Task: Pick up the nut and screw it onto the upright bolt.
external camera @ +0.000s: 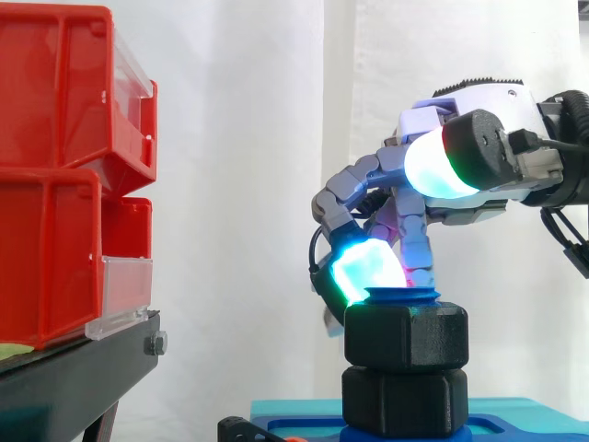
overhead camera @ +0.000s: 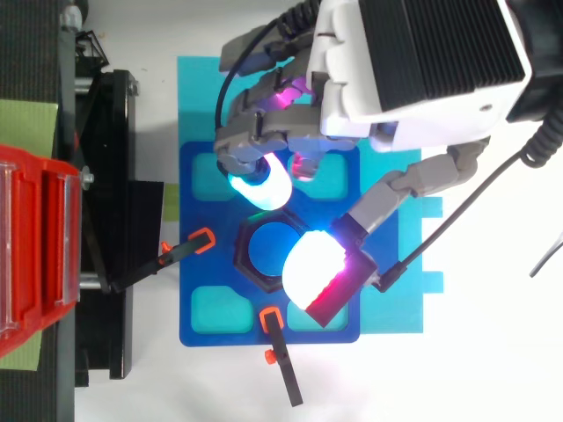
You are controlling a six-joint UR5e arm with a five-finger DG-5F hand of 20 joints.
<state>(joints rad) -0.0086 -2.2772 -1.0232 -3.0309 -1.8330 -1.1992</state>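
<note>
A black hex nut (external camera: 405, 336) sits on the upright blue bolt (external camera: 402, 295), whose top just shows above it. A second black nut (external camera: 403, 401) lies below it on the same bolt. From above, the nut (overhead camera: 249, 264) rings the bolt (overhead camera: 268, 246). My hand (external camera: 488, 97) hovers over them, coming in from the right. One bent finger's cyan-green pad (external camera: 363, 267) rests at the upper nut's top left edge. The thumb's white pad (external camera: 437, 166) stays raised well above the nut, apart from it. The hand (overhead camera: 413, 61) holds nothing.
The bolt stands in a blue base plate (overhead camera: 198, 308) on a teal mat (overhead camera: 193, 88). Two black clamps with orange tips (overhead camera: 198, 242) (overhead camera: 273, 321) point at the plate. Red bins (external camera: 55, 184) on a black stand (external camera: 74, 378) rise at the left.
</note>
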